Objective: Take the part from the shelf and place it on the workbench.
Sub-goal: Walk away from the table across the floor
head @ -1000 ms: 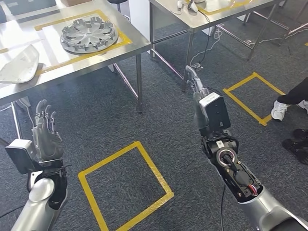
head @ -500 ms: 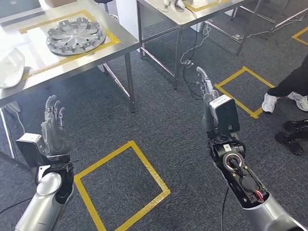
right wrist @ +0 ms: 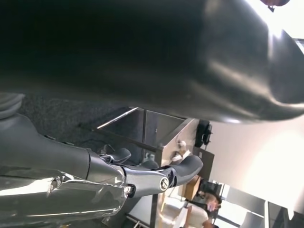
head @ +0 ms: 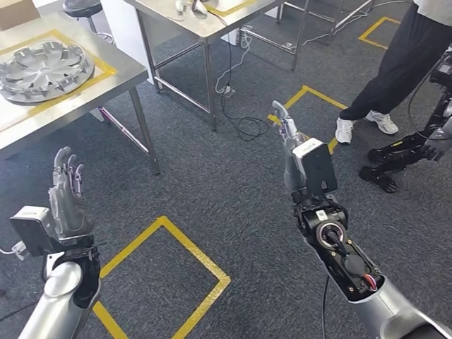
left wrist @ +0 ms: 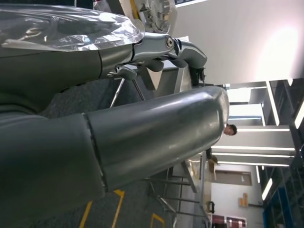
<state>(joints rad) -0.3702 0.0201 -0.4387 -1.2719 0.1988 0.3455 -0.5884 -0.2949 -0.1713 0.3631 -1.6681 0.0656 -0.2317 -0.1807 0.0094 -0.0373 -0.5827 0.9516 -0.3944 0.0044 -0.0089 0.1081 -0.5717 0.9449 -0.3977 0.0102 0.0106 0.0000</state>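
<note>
A silver wheel cover lies flat inside a yellow tape outline on the steel workbench at the far left. My left hand is raised over the carpet in front of that bench, fingers upright and apart, holding nothing. My right hand reaches forward over the floor, its fingers stretched out and empty. The left wrist view shows a thick thumb and straight fingers with nothing between them. In the right wrist view the fingers are likewise straight and bare.
A second steel table stands at the back, with cables trailing on the carpet under it. Yellow tape squares mark the floor. A person's legs in dark trousers and white shoes stand at the right, beside dark equipment.
The whole view has swung to the right: the workbench and wheel cover slid to the left edge and the person came further into the picture. Both hands keep their raised, empty pose.
</note>
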